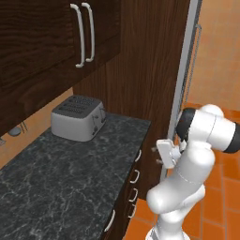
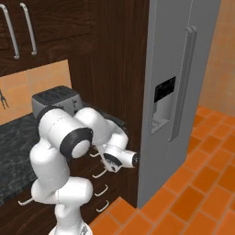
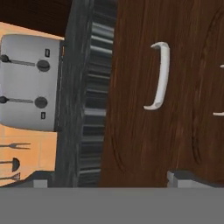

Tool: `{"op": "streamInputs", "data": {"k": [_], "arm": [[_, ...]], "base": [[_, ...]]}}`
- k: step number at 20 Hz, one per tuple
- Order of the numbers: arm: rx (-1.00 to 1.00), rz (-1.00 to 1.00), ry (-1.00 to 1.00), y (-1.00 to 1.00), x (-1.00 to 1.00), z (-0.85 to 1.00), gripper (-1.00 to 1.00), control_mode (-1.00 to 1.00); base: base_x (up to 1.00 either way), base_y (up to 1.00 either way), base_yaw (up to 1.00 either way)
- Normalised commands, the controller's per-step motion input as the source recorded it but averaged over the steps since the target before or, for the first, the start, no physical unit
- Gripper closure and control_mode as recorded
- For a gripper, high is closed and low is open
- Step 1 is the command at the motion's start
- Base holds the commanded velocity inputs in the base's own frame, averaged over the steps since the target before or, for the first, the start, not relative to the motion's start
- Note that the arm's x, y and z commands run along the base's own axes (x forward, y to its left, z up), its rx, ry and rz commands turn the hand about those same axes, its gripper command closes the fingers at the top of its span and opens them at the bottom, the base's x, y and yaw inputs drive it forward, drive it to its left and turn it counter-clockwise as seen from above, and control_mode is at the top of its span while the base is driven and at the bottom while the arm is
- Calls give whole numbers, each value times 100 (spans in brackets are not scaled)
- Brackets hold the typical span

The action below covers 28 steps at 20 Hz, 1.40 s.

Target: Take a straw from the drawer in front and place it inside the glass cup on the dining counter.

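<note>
A: Item one, nearest the lens?

B: My gripper (image 3: 113,175). In the hand view its two grey fingertips (image 3: 181,177) rise far apart at the bottom edge, one at each side, so the jaws stand spread wide with nothing between them. In the left base view the hand sits just off the counter's front corner, beside the drawer column.

A: Item two, directly ahead of it?

B: The drawer (image 3: 153,131), dark brown wood, front closed. Its curved silver handle (image 3: 158,76) lies ahead of my fingertips, apart from them, untouched. The hand view is rolled, so the handle reads as vertical there. A second handle end shows at that view's right edge, on the next drawer front. The straw is not visible; the drawer face hides whatever is inside.

A: Item three, further out?

B: Black speckled counter (image 1: 70,173), its edge running alongside the drawer front. On it, at the back, a silver toaster (image 1: 77,117), upright, with two levers and two dials on its side.

A: Remaining stock?

B: Upper cabinet doors (image 1: 42,42) with long vertical handles above the counter; grey refrigerator (image 2: 179,82) to the right of the cabinet column; orange tiled floor (image 2: 183,202) beneath.
</note>
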Motion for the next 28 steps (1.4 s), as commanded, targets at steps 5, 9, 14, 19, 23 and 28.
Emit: {"op": "streamInputs", "data": {"k": [5,9,14,19,23,28], "arm": [[9,0,0,11,31,-43,-100,-100],[10,0,-1,5,44,-37,-100,-100],[7,0,-1,4,52,-36,-100,-100],[5,0,0,15,51,-39,-100,-100],[3,0,0,21,54,-40,-100,-100],[2,0,0,24,45,-37,-100,-100]], "base": [[0,0,0],[0,0,0],[0,0,0],[0,0,0],[0,0,0],[0,0,0]]}}
